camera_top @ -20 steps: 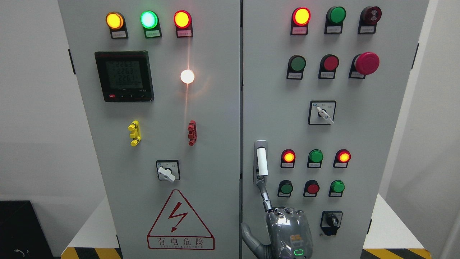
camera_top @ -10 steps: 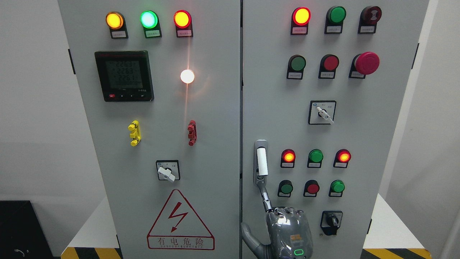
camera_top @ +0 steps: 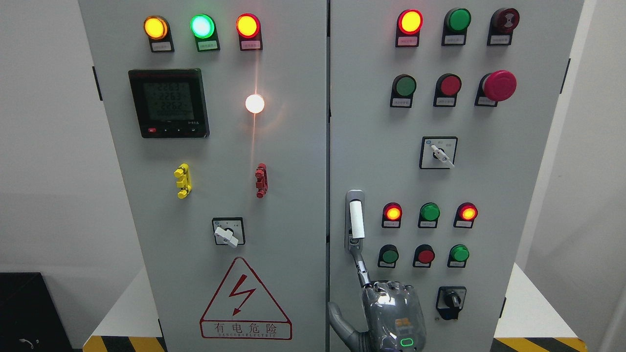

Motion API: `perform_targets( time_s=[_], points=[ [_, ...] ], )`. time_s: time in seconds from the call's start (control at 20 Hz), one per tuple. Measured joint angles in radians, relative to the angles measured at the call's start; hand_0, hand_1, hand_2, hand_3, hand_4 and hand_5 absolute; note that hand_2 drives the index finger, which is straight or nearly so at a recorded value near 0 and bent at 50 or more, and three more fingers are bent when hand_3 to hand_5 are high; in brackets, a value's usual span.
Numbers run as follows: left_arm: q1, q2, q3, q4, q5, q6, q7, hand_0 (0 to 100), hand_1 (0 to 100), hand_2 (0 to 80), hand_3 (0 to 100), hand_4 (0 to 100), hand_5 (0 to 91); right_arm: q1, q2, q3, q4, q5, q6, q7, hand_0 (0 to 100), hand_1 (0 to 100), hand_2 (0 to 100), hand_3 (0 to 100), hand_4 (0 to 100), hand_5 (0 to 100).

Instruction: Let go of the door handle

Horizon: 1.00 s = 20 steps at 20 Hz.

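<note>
below the door handle [camera_top: 356, 220] a hand [camera_top: 391, 313], wrist cut off, has one finger [camera_top: 361, 266] reaching the handle's base; its grip is unclear.

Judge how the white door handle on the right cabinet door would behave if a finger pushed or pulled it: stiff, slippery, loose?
The handle is probably rigid: it sits straight in a metal housing. Its smooth white surface may be slippery for one finger reaching up from the hand. It likely pivots rather than lifts off, since it is fixed to the door.

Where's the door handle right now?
Head view: the door handle sits on the right door's left edge, left of the lit red lamp, just above the hand's raised finger.
</note>
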Motion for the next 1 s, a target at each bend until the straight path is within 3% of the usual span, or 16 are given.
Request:
perform_targets(
  time_s=[1.0],
  points=[
    [0.0,0.0,0.0,0.0,0.0,0.0,0.0,12,56,0.0,0,0,0.0,-0.003,0.0,-0.001,0.002,-0.001,0.0,-0.003,32,18,9,100,98,100]
  ],
)
